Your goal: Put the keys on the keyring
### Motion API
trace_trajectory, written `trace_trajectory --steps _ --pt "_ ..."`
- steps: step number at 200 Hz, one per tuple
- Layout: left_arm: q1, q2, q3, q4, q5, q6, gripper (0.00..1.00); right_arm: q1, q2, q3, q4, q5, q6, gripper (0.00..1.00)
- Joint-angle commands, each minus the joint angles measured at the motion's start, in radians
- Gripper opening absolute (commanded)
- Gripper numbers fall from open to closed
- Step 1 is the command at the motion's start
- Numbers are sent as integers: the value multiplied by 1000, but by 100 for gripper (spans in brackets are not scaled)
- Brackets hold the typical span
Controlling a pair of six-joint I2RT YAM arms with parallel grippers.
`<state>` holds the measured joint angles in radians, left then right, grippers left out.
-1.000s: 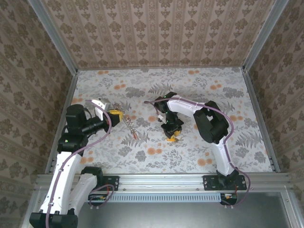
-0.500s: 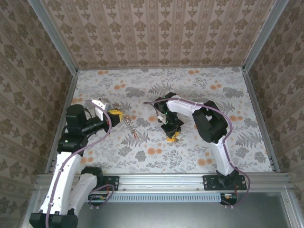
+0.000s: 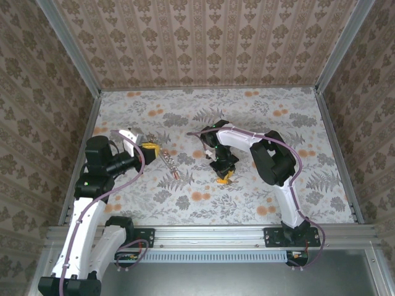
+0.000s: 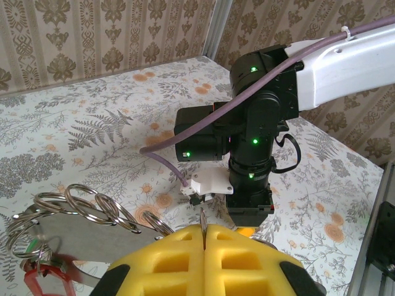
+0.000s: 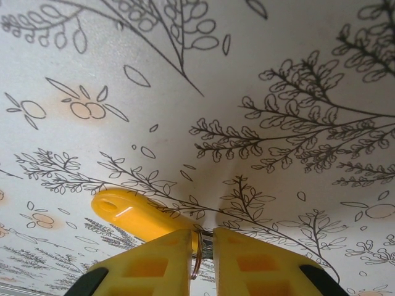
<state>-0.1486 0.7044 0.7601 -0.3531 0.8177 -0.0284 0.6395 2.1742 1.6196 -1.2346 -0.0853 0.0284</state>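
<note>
From above, the left gripper (image 3: 150,148) is clamped on the thin grey metal keyring with its chain (image 3: 168,161), and the right gripper (image 3: 225,176) points down at the flowered table (image 3: 296,117); in the left wrist view, a red plastic tag (image 4: 34,280) hangs beside the closed fingers (image 4: 247,265). In the right wrist view the fingers (image 5: 259,265) are closing on the small ring (image 5: 199,250) of the orange-yellow tagged key (image 5: 133,219), which lies on the table, in no tray; I would lift it straight, once the pinch is firm.

No legible text, label, brand or number. Wallpaper (image 3: 210,37) and table cover (image 3: 203,105) carry printed ornament, no lettering.
</note>
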Motion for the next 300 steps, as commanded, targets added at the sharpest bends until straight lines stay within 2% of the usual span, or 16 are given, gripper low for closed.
trace_trajectory --steps 1,71,111,159,186,209,228,245,268,300 --pt "11 -19 32 21 17 23 0 -1 -27 -13 -32 22 -13 17" --pt "13 -17 32 19 14 24 0 -4 -53 -28 -20 18 -5 13" --pt "14 -13 32 19 15 23 0 -10 -88 -32 -11 3 3 2" --pt "9 4 17 75 78 -5 0 -20 -262 -116 82 -56 -10 0" --pt "-6 23 4 129 123 -31 0 -18 -473 -243 263 -114 -28 0" --pt "-43 55 6 173 152 -42 0 -5 -722 -392 478 -146 -52 0" --pt "-88 75 25 202 176 -32 0 11 -960 -553 760 -215 -45 0" --pt "-141 82 51 239 220 -13 0 21 -1113 -672 986 -248 -22 0" --pt "-236 109 122 201 294 89 0 23 -1225 -786 1249 -296 36 0" --pt "-342 178 216 111 366 204 0 25 -1236 -846 1519 -425 119 0"
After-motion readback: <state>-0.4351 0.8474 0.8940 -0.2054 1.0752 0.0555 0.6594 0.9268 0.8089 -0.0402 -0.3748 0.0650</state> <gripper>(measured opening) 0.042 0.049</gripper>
